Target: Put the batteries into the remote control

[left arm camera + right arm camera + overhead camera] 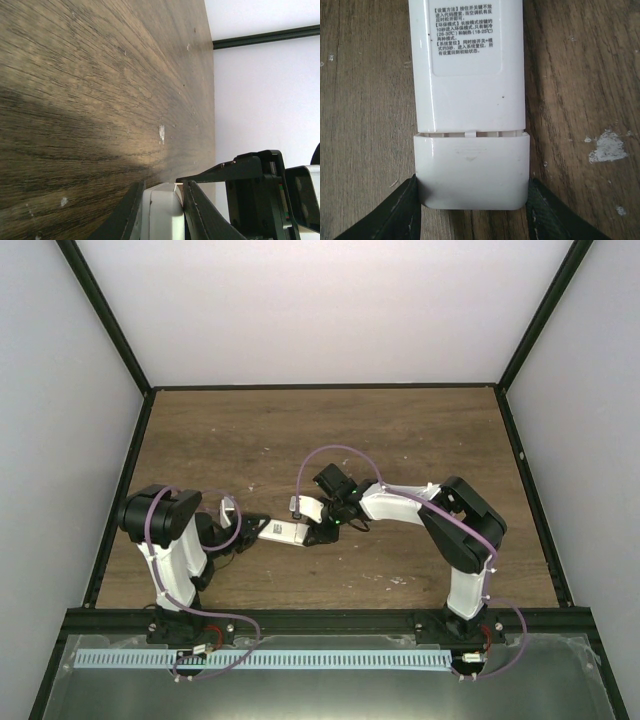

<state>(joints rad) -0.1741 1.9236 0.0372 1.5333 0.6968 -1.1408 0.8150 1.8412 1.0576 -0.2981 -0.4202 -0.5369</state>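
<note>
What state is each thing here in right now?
Remote: back side up, gripped at both ends.
Battery cover: on the remote, thin seam showing along its edge.
Left jaws: shut on one end of the remote.
Right jaws: shut on the remote's cover end.
Batteries: none in sight.

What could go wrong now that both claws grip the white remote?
1. The right claw pinches only the battery cover, and a gap shows between it and the remote control; a pull might slide the cover off.
2. The left claw holds the other end, so mismatched motion could twist it loose.
3. No batteries are visible; they may not be inside.
</note>
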